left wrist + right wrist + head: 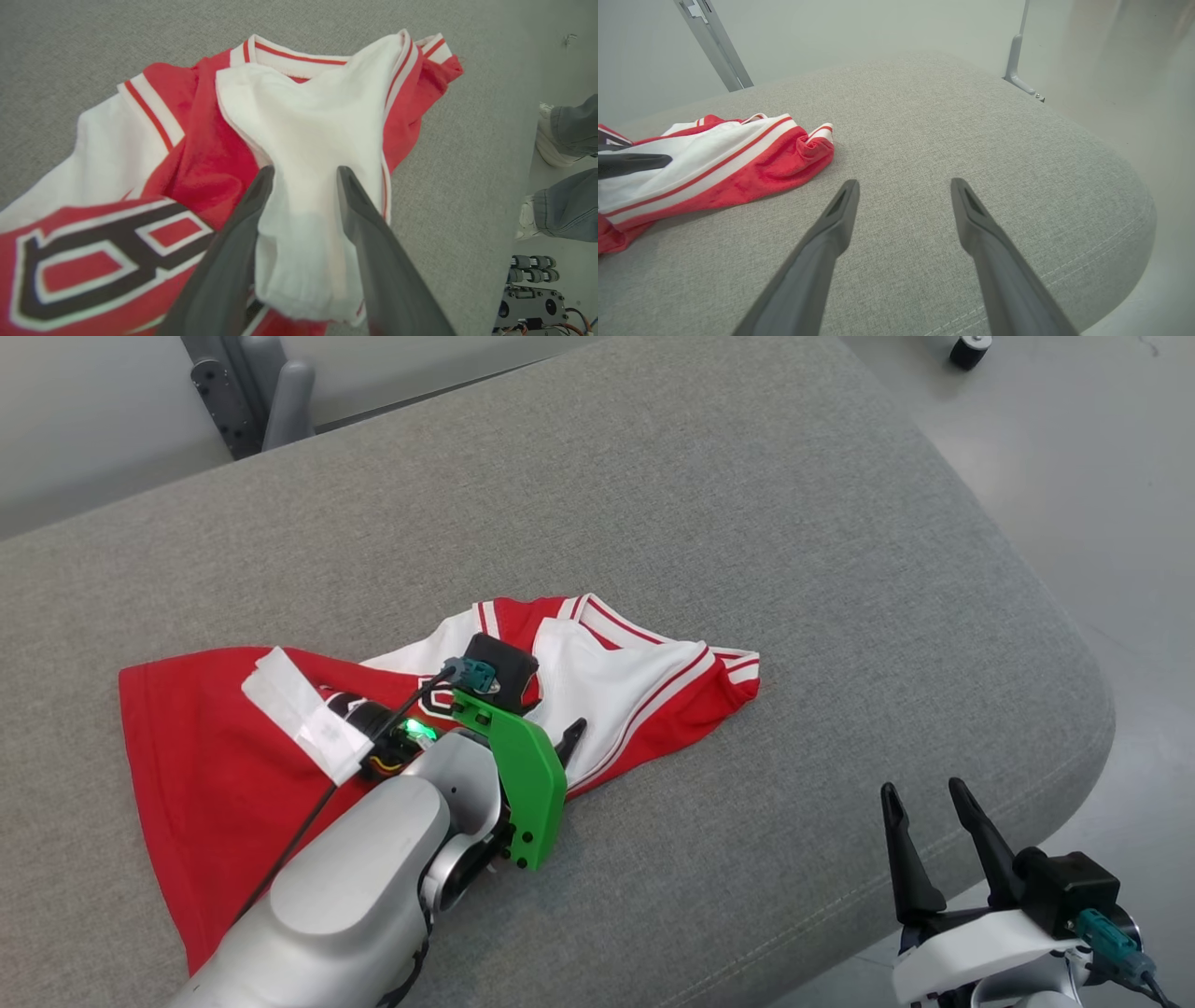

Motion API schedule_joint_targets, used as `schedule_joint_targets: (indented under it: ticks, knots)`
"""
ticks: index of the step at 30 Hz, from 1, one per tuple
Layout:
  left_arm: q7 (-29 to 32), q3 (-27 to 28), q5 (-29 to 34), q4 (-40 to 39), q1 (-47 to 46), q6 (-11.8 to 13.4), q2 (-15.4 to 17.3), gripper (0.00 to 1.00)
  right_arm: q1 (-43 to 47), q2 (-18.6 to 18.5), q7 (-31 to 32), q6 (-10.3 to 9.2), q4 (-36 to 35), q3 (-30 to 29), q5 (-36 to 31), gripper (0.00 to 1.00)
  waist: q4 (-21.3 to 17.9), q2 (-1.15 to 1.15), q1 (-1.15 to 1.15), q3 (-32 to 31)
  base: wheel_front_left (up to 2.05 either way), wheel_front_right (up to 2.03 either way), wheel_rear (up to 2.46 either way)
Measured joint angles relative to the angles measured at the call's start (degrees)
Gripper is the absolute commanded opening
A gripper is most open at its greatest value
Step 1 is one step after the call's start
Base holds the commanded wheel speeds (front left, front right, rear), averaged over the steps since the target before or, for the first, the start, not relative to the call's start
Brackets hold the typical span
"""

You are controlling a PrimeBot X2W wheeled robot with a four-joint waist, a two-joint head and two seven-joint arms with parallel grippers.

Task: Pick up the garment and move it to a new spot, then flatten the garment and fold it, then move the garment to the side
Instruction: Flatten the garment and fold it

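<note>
Jaws, left: left gripper [303, 175] stands partly apart, one finger on each side of a white fold [308, 116] of the garment [215, 765], with cloth bunched between them; whether the fold is truly pinched cannot be told
Jaws, right: right gripper [922, 793] is spread wide with nothing between its fingers, off the cushion's near right corner and well apart from the cloth
Carrier: grey upholstered cushion [747, 523] with rounded corners, a seam along its near edge
Garment, kind: red jersey with white panels, red-and-white striped trim, black-outlined lettering [93, 261]
Garment, place: left half of the cushion, nearer the near edge than the far one, reaching toward the middle
Garment, lie: spread mostly flat, white panels folded over the red body, one striped end heaped up at its right
Done: garment laid out flat, one sleeve folded in over the body; it lies on the cushion, not lifted
In hand, as judged: the folding, with the left arm working at the white fold
Left: finish folding, move aside
Bystander: a person's trouser legs and shoes [560, 135] on the floor past the cushion's edge
</note>
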Motion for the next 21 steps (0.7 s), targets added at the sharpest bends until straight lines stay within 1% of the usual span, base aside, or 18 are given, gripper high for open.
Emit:
schedule_joint_targets:
  ticks: [3, 4, 5, 7, 8, 9, 10, 19, 20, 21]
  knots:
    - [-0.53, -0.44, 0.01, -0.34, 0.26, -0.31, -0.3, 0.65, 0.09, 0.01, 0.0, 0.0, 0.19, 0.07, -0.08, 1.0, -0.03, 0.0, 0.0, -0.29, 0.0, 0.0, 0.0]
    - [-0.53, -0.44, 0.01, -0.34, 0.26, -0.31, -0.3, 0.58, 0.09, 0.01, 0.0, 0.0, 0.19, 0.07, -0.08, 1.0, -0.03, 0.0, 0.0, -0.29, 0.0, 0.0, 0.0]
    - [-0.67, -0.62, 0.01, -0.44, 0.4, -0.33, -0.48, 0.49, 0.13, 0.01, 0.0, 0.0, 0.26, 0.08, -0.11, 1.0, -0.03, 0.0, 0.0, -0.41, 0.0, 0.0, 0.0]
    - [-0.89, -1.0, 0.03, -0.56, 0.82, -0.43, -0.96, 0.39, 0.28, 0.01, 0.0, 0.0, 0.32, 0.15, -0.13, 1.0, -0.04, 0.0, 0.0, -0.63, 0.0, 0.0, 0.0]
    - [-0.92, -1.22, 0.11, -0.57, 1.08, -0.43, -1.13, 0.3, 0.29, 0.0, 0.0, 0.0, 0.35, 0.21, -0.13, 1.0, -0.05, 0.0, 0.0, -0.72, 0.0, 0.0, 0.0]
    - [-0.93, -1.51, 0.14, -0.54, 1.23, -0.43, -1.21, 0.17, 0.29, 0.0, 0.0, 0.0, 0.34, 0.27, -0.13, 1.0, -0.05, 0.0, 0.0, -0.8, 0.0, 0.0, 0.0]
    - [-0.99, -1.67, 0.18, -0.49, 1.3, -0.43, -1.25, 0.0, 0.29, 0.01, 0.0, 0.0, 0.33, 0.31, -0.13, 1.0, -0.05, 0.0, 0.0, -0.82, 0.0, 0.0, 0.0]
    - [-3.33, -2.22, 1.68, 0.86, 1.31, 0.09, -1.42, 0.0, 0.29, 0.0, 0.0, 0.0, 0.34, 0.15, -0.14, 1.0, 0.31, 0.0, 0.0, -0.78, 0.0, 0.0, 0.0]
    - [-3.69, -2.26, 2.13, 1.13, 1.24, 0.32, -1.33, 0.03, 0.29, 0.0, 0.0, 0.0, 0.35, 0.15, -0.15, 1.0, 0.33, 0.0, 0.0, -0.8, 0.0, 0.0, 0.0]
    - [-3.79, -2.3, 2.4, 1.47, 1.16, 0.49, -1.23, 0.1, 0.29, 0.0, 0.0, 0.0, 0.37, 0.16, -0.15, 1.0, 0.35, 0.0, 0.0, -0.83, 0.0, 0.0, 0.0]
